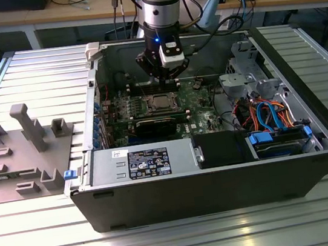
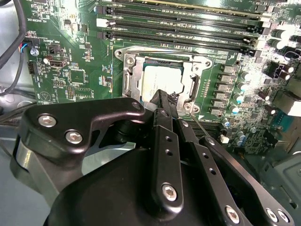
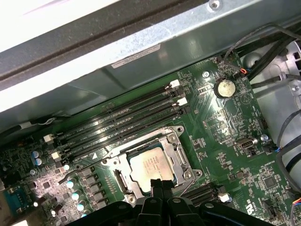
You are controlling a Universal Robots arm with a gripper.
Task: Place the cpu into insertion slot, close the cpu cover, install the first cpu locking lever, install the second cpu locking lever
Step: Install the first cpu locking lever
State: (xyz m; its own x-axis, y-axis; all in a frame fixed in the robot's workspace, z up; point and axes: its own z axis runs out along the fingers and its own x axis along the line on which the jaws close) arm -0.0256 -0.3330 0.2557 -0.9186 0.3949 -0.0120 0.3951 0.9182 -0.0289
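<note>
Ribbed aluminium forms the surface (image 1: pixel 169 244), and on it lies an open black case (image 1: pixel 222 188), its inside facing up. A grey moulded tray (image 1: pixel 11 163) sits just beside the case, toward the exterior view's left. The arm (image 1: pixel 159 1) comes down into the case from the far side. A green board (image 1: pixel 200 96) lies flat on the case floor and shows in both wrist views (image 2: pixel 70 80) (image 3: pixel 225 122). Long black memory slots (image 3: pixel 122 117) run alongside the socket area.

The pincer (image 1: pixel 158 82) hangs low over the middle of the board. In both wrist views (image 2: pixel 164 100) (image 3: pixel 160 182) its black fingers are pressed together at the tips, which sit at the edge of the slot (image 2: pixel 123 52). Nothing is pinched between them.

The cover (image 2: pixel 193 82) (image 3: pixel 176 150) lies flat down on the slot, its silvery frame around the chip. The cpu (image 2: pixel 157 80) (image 3: pixel 148 165) sits seated in the slot, its grey metal top showing through the cover's square window, partly hidden by the fingertips. A round coin cell (image 3: pixel 224 87) stands apart on the board, beyond the memory slots' ends.
</note>
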